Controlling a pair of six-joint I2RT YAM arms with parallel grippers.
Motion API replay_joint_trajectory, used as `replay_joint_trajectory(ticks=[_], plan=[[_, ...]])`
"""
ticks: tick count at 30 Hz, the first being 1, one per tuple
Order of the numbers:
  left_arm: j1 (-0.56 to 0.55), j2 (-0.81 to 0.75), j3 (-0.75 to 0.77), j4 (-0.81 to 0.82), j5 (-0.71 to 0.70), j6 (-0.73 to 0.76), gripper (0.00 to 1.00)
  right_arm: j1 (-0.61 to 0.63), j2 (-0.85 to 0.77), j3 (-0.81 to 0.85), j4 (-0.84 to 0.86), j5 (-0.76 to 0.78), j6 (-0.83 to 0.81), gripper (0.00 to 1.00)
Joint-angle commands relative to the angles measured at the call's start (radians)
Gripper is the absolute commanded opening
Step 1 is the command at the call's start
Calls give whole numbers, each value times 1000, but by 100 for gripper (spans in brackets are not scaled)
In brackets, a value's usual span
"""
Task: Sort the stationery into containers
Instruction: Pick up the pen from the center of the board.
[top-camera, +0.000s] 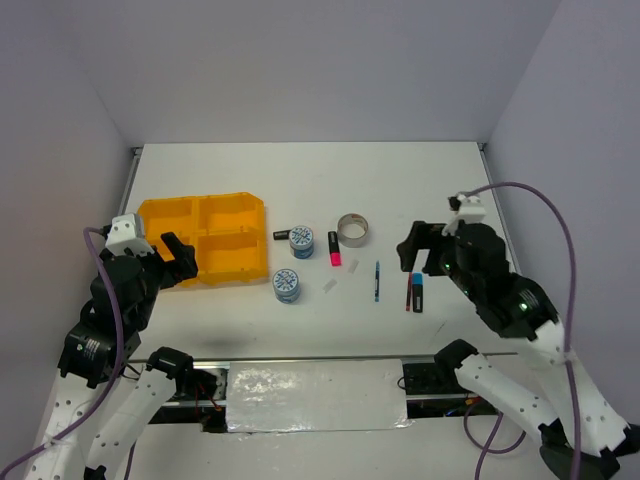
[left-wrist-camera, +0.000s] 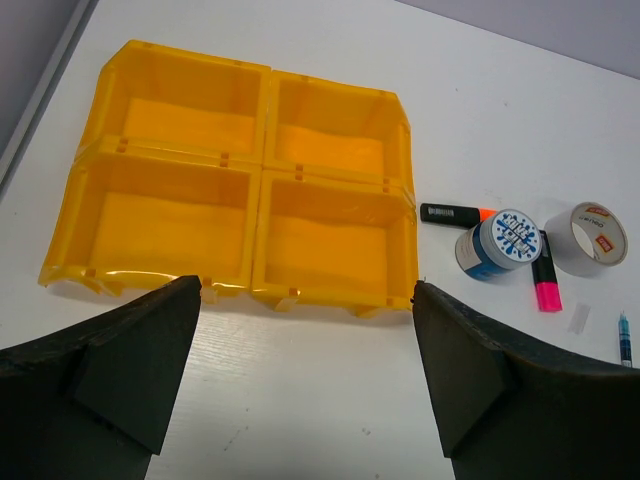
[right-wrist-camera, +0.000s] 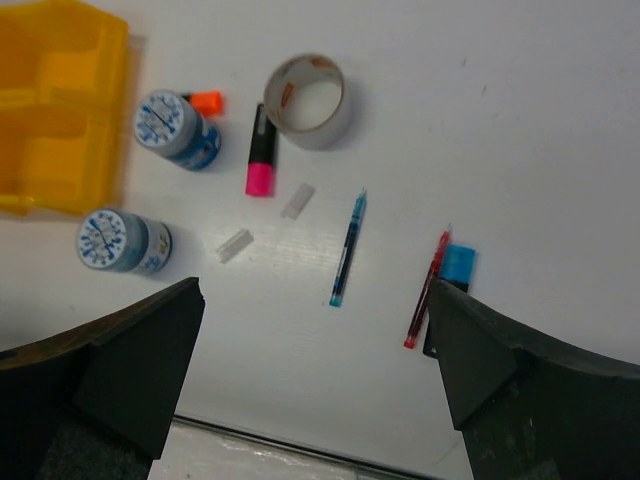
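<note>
The yellow-orange four-compartment tray (top-camera: 205, 240) sits at the left, and all its compartments (left-wrist-camera: 262, 165) look empty. Two blue-white lidded jars (top-camera: 300, 240) (top-camera: 287, 286) stand just right of it. Further right lie the grey tape ring (top-camera: 353, 229), pink highlighter (top-camera: 334, 248), blue pen (top-camera: 377, 281), red pen (top-camera: 409, 292) and a blue-capped black marker (top-camera: 417, 292). An orange-tipped black marker (top-camera: 281, 234) lies by the far jar. My left gripper (left-wrist-camera: 305, 290) is open and empty, just short of the tray's near edge. My right gripper (right-wrist-camera: 313, 290) is open and empty above the pens (right-wrist-camera: 348, 250).
Two small clear caps (right-wrist-camera: 298, 200) (right-wrist-camera: 234, 245) lie between the near jar and the blue pen. White walls close in the table on the left, back and right. A foil-covered strip (top-camera: 315, 395) runs along the near edge.
</note>
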Motion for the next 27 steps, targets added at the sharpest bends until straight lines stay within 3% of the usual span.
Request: replay_joint_trajectory(ticks=[1,11,16,18,27], plan=[[-2,-10,-4,46,10,-6,99,6,175,-83,118,-108,32,100],[-7,-18,-10,56,40,0,99,2,482,-209,202,100,110,96],[-11,-26,-11,58,38,0,99,-101,535,-273,280,-32,96,89],[-13,-27,-12,56,38,-1,99,-131,558,-287,303,-68,90,81],[-17,-32,-12,58,43,2,99,-187,656,-282,314,-73,84,76]])
